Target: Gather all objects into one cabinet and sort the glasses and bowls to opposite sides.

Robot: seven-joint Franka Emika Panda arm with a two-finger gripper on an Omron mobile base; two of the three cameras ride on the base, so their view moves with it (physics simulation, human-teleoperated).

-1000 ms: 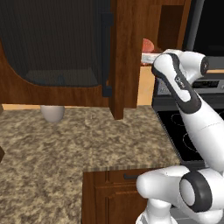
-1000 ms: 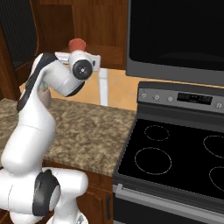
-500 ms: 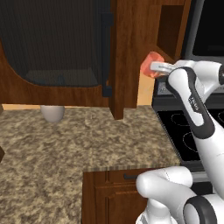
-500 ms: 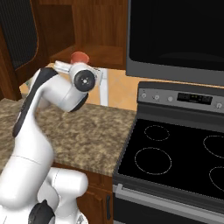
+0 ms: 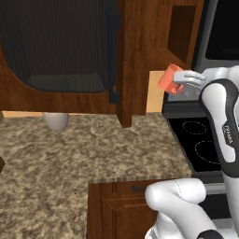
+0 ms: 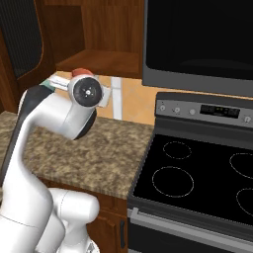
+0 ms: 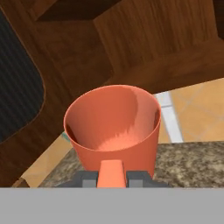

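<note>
My gripper (image 5: 178,84) is shut on the orange-red cup (image 5: 169,78), which hangs tilted in the air above the counter's right end, next to the stove. In the hand view the cup (image 7: 113,127) sits upright between my fingertips, its empty mouth facing the camera. Its rim (image 6: 82,72) peeks over the hand in the right base view. The cabinet's dark mesh door (image 5: 60,44) with its black handle (image 5: 112,56) hangs to the left of the cup. A small whitish rounded vessel (image 5: 56,120) stands on the counter below that door.
A speckled stone counter (image 5: 93,154) runs under the wall cabinets. An open wooden shelf compartment (image 6: 101,59) lies behind and above the hand. The black stove (image 6: 197,173) and a dark microwave (image 6: 197,39) are to the right. Base cabinets (image 5: 116,210) sit below.
The arm has brought the orange-red cup down and out from the height of the upper shelf to about the height of the wall cabinet's bottom edge. The grip has not changed.
</note>
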